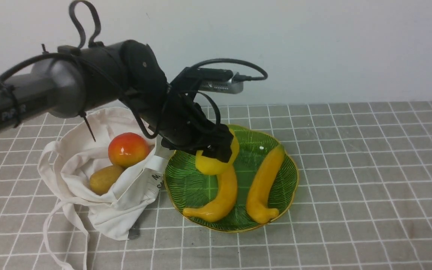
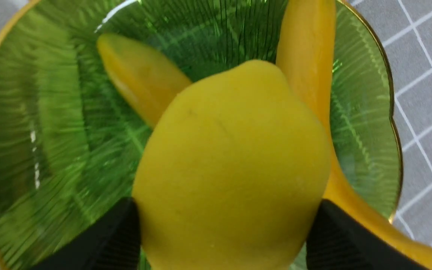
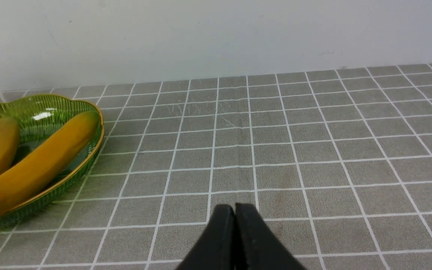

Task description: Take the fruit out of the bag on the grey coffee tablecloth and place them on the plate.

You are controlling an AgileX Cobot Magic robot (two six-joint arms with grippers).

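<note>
Where the front view looks across the cloth (image 1: 351, 168), the left gripper (image 1: 218, 152) is clamped on the lemon (image 1: 213, 165), holding it over the plate (image 1: 188, 183) at the far end of the left of two bananas (image 1: 263, 183). Whether the lemon touches that banana cannot be told. Just left of the plate, the bag (image 1: 118, 210) lies open with the red fruit (image 1: 128, 149) and kiwi (image 1: 105, 179) inside, the red fruit resting above the kiwi.

From the left wrist, the two black fingers (image 2: 103, 240) stand wide apart, pressed against opposite sides of the lemon (image 2: 234, 168), with the plate (image 2: 51, 131) and bananas (image 2: 141, 75) beneath.

From the right wrist, the right gripper (image 3: 234, 208) has its fingers together, holding nothing, above bare cloth (image 3: 313, 150), well apart from the plate (image 3: 43, 108).
</note>
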